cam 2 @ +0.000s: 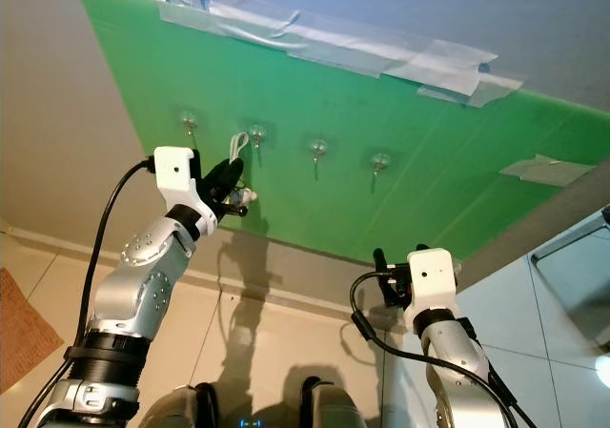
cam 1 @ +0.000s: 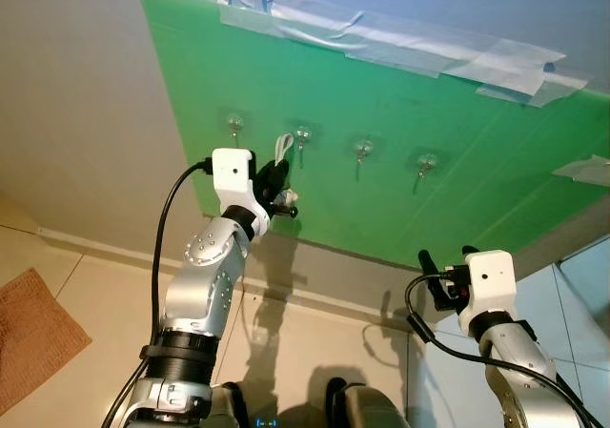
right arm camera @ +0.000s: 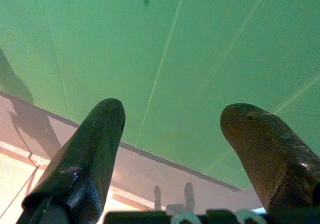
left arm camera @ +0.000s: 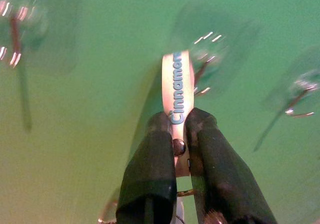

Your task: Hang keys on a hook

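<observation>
Left pincer (left arm camera: 181, 129) (strap (left arm camera: 179, 87) clamped) beside second hook (cam 1: 302, 135).

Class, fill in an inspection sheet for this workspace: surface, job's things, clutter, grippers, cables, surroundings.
Surface: green board taped to the wall.
Job's things: four hooks in a row; white key strap raised close to the second hook; whether it is on is unclear.
Clutter: nothing seen.
Grippers: left gripper shut on the strap; right gripper open, low, away from the hooks.
Cables: black cable loops along the left arm.
Surroundings: tiled floor, brown mat.
</observation>
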{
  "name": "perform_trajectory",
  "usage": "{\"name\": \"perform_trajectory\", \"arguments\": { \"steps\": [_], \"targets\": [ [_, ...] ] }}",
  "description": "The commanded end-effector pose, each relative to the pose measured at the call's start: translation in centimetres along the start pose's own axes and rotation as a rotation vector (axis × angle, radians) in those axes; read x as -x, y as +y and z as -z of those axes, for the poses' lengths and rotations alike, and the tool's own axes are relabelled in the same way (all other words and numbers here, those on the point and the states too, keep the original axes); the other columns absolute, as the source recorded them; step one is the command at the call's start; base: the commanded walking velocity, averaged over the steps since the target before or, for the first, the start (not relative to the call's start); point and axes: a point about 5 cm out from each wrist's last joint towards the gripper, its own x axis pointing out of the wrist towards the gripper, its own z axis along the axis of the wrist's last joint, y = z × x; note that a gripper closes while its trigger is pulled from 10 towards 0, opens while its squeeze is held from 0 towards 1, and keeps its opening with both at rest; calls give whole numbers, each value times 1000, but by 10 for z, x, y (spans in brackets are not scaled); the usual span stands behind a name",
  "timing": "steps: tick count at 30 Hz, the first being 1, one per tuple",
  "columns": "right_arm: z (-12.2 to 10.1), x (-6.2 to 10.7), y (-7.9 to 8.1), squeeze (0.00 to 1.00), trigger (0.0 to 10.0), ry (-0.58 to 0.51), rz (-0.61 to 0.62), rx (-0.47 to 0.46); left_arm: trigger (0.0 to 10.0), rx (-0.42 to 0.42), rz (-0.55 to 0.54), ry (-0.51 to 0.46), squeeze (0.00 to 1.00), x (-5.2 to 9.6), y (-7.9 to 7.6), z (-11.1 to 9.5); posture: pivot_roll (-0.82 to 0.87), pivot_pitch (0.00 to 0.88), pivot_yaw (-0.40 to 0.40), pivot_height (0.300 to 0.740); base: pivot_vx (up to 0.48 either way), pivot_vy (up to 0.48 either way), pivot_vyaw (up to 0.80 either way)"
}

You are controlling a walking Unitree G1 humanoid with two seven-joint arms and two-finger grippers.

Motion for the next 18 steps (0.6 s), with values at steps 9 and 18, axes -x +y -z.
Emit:
{"name": "perform_trajectory", "arguments": {
  "steps": [9,18],
  "targets": [
    [3,4,-3,165,10000,13,20,7,0,-8,97,-7,0,3,-23,-1,-188,163,-87,740,0,0,0],
    [3,5,-1,169,10000,16,14,6,0,42,92,27,0,-1,-24,8,-189,163,-86,740,0,0,0]
  ]
}}
